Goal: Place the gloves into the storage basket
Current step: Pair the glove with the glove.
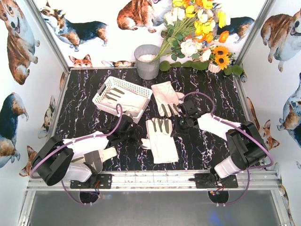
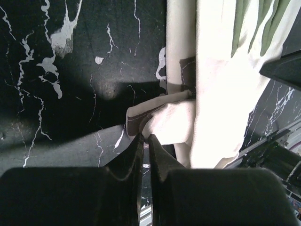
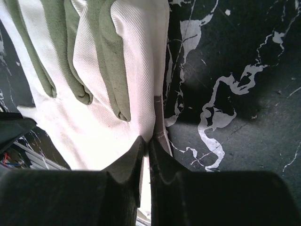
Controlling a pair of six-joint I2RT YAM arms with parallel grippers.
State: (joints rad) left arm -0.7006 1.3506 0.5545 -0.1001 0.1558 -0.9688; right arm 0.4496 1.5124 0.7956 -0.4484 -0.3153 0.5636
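A cream-white glove (image 1: 162,143) lies palm up in the middle of the black marble table, fingers pointing away from the arms. My left gripper (image 1: 137,137) is shut on the thumb at its left edge, seen up close in the left wrist view as the glove (image 2: 221,94) pinched at the gripper (image 2: 146,137). My right gripper (image 1: 177,126) is shut on the opposite edge; the right wrist view has the glove (image 3: 94,122) nipped at the gripper (image 3: 149,140). A second glove (image 1: 166,96) lies further back. The white storage basket (image 1: 103,88) at back left holds another glove (image 1: 124,100).
A grey metal bucket (image 1: 147,61) stands at the back behind the basket, with a bunch of artificial flowers (image 1: 197,33) to its right. Corgi-print walls close in the table on three sides. An aluminium rail (image 1: 155,179) runs along the near edge.
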